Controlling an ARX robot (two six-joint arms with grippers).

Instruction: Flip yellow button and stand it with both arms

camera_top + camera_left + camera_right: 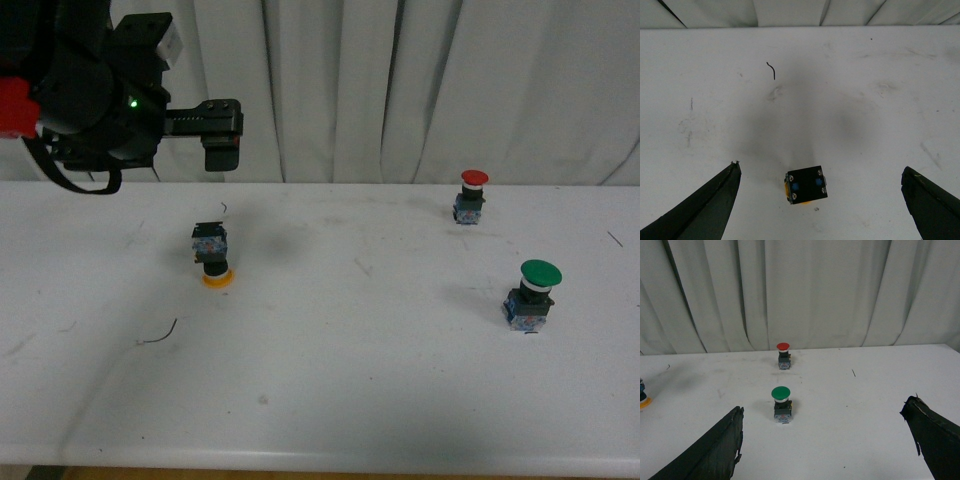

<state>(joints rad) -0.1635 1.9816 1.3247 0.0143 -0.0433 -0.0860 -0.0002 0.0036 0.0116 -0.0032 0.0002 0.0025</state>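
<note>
- While hovering above the yellow button [211, 252], holding the left end effector [821, 168] spread wide and gripping nothing; touching no part of it.
- Finding the yellow button resting cap-down on the surface [400, 400], block base pointing up; sitting toward the robot's left, well apart from the red button [470, 196] and the green button [533, 293], both standing cap-up.
- Showing the right end effector [823, 406] likewise gaping wide and empty; facing the green and red buttons, away from the yellow one.
- Judging the task as barely begun; grasping, turning over with both arms and setting down base-first all apparently waiting to be done.
</note>
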